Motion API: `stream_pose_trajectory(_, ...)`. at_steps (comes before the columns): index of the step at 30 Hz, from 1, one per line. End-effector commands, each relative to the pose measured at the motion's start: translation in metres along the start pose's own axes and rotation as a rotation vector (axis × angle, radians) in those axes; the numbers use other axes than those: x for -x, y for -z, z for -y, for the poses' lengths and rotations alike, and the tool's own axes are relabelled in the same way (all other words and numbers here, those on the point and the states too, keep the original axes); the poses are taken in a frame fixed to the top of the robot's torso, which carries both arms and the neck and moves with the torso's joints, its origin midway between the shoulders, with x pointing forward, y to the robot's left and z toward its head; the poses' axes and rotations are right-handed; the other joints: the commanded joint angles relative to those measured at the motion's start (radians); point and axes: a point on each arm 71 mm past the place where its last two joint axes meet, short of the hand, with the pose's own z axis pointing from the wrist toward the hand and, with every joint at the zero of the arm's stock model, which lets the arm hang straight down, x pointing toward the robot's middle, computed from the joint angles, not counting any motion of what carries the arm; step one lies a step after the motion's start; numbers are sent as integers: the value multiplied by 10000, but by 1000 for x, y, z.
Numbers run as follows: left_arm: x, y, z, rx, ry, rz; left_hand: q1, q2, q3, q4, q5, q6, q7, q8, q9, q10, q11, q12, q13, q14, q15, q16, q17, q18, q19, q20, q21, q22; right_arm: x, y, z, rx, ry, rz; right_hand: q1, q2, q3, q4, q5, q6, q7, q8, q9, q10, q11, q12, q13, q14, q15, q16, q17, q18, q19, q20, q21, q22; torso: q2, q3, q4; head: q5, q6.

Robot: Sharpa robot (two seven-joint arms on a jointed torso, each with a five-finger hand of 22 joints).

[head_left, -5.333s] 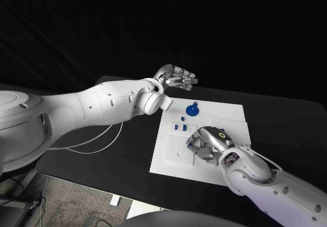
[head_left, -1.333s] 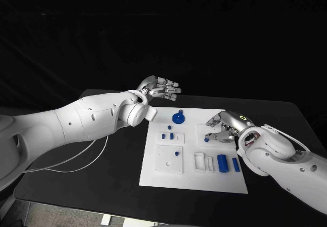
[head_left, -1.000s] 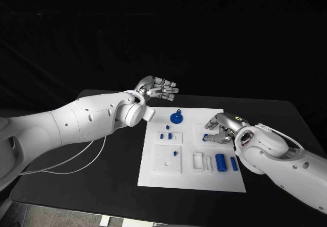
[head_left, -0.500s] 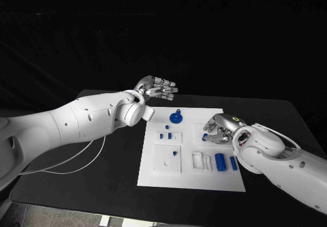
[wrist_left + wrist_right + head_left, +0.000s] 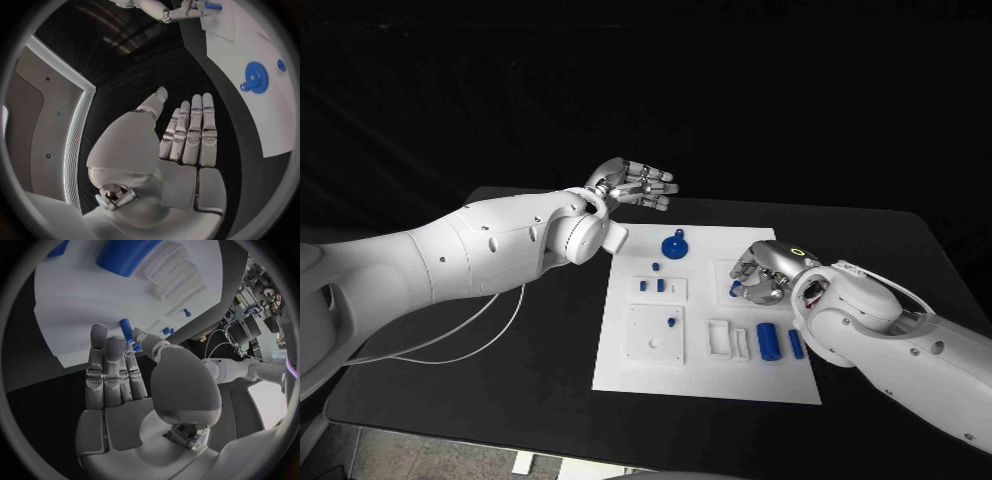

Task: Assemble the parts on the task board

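Note:
The white task board lies mid-table. My right hand hovers over its right side and pinches a small blue peg between thumb and fingers; the right wrist view shows that peg at the fingertips. My left hand is raised beyond the board's far left corner, fingers straight and apart from anything, as the left wrist view confirms. A blue gear lies near the board's far edge. Two blue cylinders lie side by side near the right edge.
Two short blue pegs stand in a small plate on the board, and another one in a larger plate below it. A white bracket sits beside the cylinders. A thin white cable runs over the table's left side.
Over the last second my right hand has crept slightly left and down over the board with the peg. The left hand has held still.

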Motion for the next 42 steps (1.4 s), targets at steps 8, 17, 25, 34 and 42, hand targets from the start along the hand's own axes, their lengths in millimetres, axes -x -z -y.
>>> stream_pose_trajectory(8, -3, -1, 1, 0, 129, -181, 17, 85, -45, -10, -13, 139, -20, 21, -3, -5, 27, -26, 10, -2, 26, 18, 10, -118, -29, 25, 50, -6, -11, -1, -3, 186, 258, -489, -100, 9, 111, -82, -5, 116, 15, 8, -2, 76, 31, 10, -3, -11, -55, -30, 17, 42, -73, -11, -6, 138, -2, 2, -9, 36, -15)
stream_pose_trajectory(17, -3, -1, 1, 8, 132, -192, 17, 85, -45, -10, -13, 139, -20, 21, -3, -5, 27, -26, 10, -2, 26, 18, 10, -118, -29, 25, 50, -6, -15, -2, -5, 206, 275, -475, -25, 190, 382, -282, -21, 287, 7, 16, 3, 308, -24, 12, -2, -19, -99, -26, 35, 64, -95, -48, 57, 224, 3, 4, -10, 38, -41)
stream_pose_trajectory(25, -3, -1, 1, 46, 147, -258, 12, 101, -15, -8, -20, 173, -20, 19, -3, 3, 24, -26, 10, 5, 22, 20, 12, -119, -35, 21, 63, 2, -12, -2, -5, 180, 90, 148, 95, 718, 611, -536, -62, 936, -151, 55, 50, 1088, -282, 44, 23, -24, -288, -63, 73, -52, -207, -248, 305, 257, -5, 5, -16, 50, -58)
stream_pose_trajectory(34, -2, -1, 1, 70, 148, -273, 7, 108, -7, -3, -41, 217, -24, 21, -1, 16, 19, -27, 9, 16, 16, 27, 15, -120, -33, 17, 68, 5, -5, -1, -8, 251, -164, 1088, -57, 848, 929, -852, -64, 1314, -248, 29, 66, 1527, -403, 23, 23, 33, -403, -114, 172, -176, -378, -419, 782, 250, 0, 7, -18, 45, -45)
stream_pose_trajectory(42, 0, 0, 0, 81, 141, -255, -8, 120, 3, 9, -62, 228, -26, 20, -1, 24, 16, -27, 9, 22, 12, 35, 18, -127, -37, 12, 76, 12, 2, 1, -11, 392, -324, 1444, -119, 847, 996, -908, -64, 1340, -259, 26, 65, 1552, -413, 23, 24, 56, -417, -166, 231, -181, -489, -433, 1039, 237, -10, 60, -44, 119, -5)
